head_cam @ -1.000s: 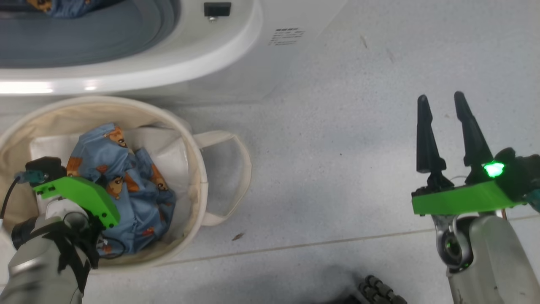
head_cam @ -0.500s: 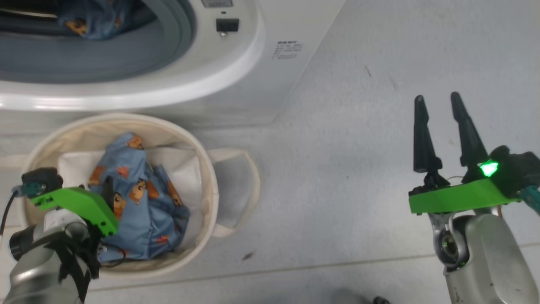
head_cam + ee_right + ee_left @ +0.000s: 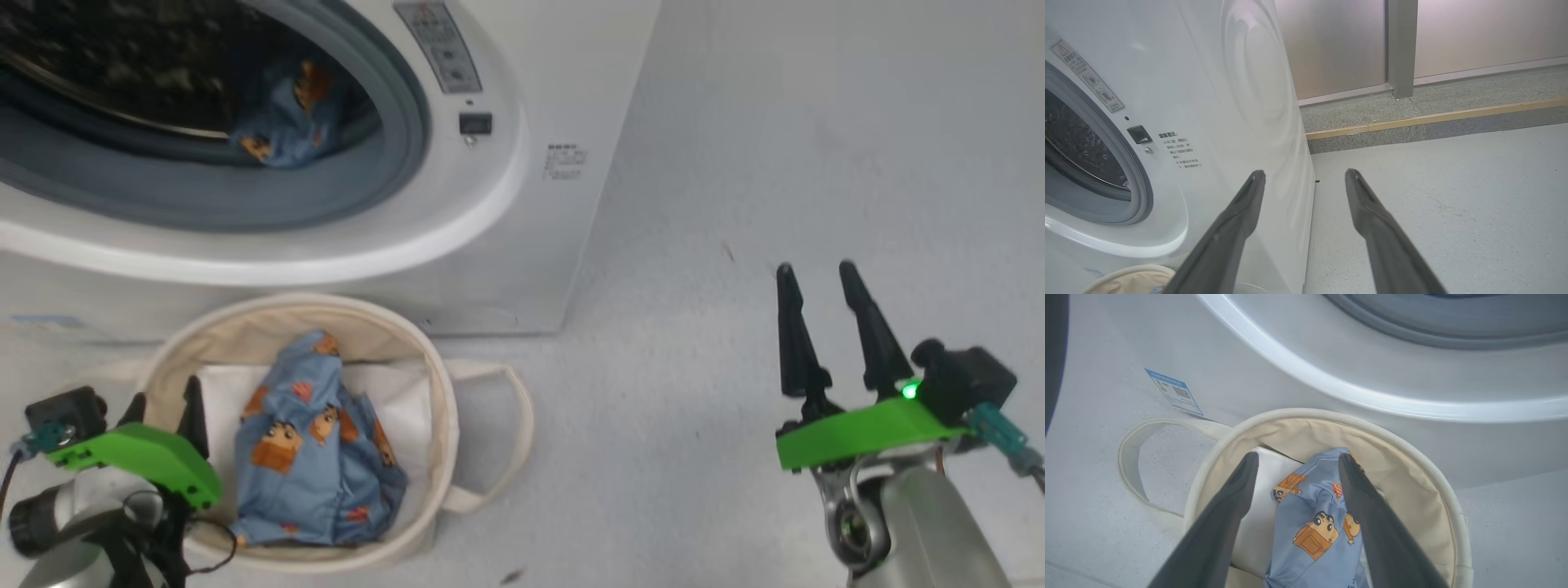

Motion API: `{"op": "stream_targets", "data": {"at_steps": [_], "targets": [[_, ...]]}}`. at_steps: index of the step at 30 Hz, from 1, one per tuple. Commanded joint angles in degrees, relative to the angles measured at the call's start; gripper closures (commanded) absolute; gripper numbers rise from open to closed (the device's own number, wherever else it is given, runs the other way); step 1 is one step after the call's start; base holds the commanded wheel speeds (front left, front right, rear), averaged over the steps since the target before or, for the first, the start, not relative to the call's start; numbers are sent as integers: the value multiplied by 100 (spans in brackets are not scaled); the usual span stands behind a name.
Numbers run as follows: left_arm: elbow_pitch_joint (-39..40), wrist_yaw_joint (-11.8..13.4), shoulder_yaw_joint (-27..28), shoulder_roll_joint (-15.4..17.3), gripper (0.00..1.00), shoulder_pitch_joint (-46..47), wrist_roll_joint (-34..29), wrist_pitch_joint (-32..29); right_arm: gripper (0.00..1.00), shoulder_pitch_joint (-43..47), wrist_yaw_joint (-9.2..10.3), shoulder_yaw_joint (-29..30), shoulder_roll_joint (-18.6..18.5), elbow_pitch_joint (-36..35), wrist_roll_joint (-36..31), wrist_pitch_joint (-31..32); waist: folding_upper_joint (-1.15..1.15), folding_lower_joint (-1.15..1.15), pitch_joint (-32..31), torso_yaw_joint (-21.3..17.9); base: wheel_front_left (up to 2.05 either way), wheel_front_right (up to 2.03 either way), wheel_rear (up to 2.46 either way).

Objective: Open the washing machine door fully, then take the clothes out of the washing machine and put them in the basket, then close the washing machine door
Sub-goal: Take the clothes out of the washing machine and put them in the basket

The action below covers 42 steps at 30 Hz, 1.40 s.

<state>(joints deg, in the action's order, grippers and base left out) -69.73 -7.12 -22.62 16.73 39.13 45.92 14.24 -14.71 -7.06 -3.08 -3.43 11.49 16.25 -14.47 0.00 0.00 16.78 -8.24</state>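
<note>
pale speckled floor [image 3: 735, 204] meets frosted panels [image 3: 1339, 45] beyond the washing machine [image 3: 531, 269].

Washing machine [image 3: 531, 253], upper left of frame: glossy smooth white shell, matt grey rubber ring [image 3: 412, 139], perforated steel drum [image 3: 1081, 151]. Basket [image 3: 253, 331]: soft cream canvas. Clothes [image 3: 318, 457]: thin printed blue cloth, crumpled. Floor [image 3: 694, 425]: matt, speckled grey.
</note>
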Motion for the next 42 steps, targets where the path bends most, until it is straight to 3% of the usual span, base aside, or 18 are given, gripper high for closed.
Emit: {"op": "stream_targets", "data": {"at_steps": [1, 6, 9, 13, 21, 31, 42], "targets": [[245, -26, 191, 334, 0, 25, -83, 69, 0, 41, -43, -139, 30, -133, 18, -53, 0, 0, -253, 101, 0, 0, 0], [1503, -28, 611, 513, 0, -493, -511, 73, 0, 220, -43, -181, 40, 23, 54, -53, 0, 0, -687, 156, 0, 0, 0], [2281, 136, 932, 628, 0, -886, -900, 74, 0, 321, -43, -240, 44, 145, 71, -53, 0, 0, -931, 164, 0, 0, 0], [3254, 253, 1350, 624, 0, -1549, -1183, 74, 0, 425, -43, -405, 47, 298, 69, -53, 0, 0, -1225, 118, 0, 0, 0], [4910, 559, 1605, 508, 0, -2857, -1464, 75, 0, 531, -43, -602, 44, 418, 73, -53, 0, 0, -1560, 8, 0, 0, 0], [5780, 969, 1817, 613, 0, -3668, -1377, -71, 0, 604, -43, -602, 46, 370, 105, -53, 0, 0, -1651, 6, 0, 0, 0], [5996, 1065, 1861, 664, 0, -3638, -1312, -166, 0, 567, -43, -561, 48, 310, 75, -53, 0, 0, -1605, 14, 0, 0, 0]]}}
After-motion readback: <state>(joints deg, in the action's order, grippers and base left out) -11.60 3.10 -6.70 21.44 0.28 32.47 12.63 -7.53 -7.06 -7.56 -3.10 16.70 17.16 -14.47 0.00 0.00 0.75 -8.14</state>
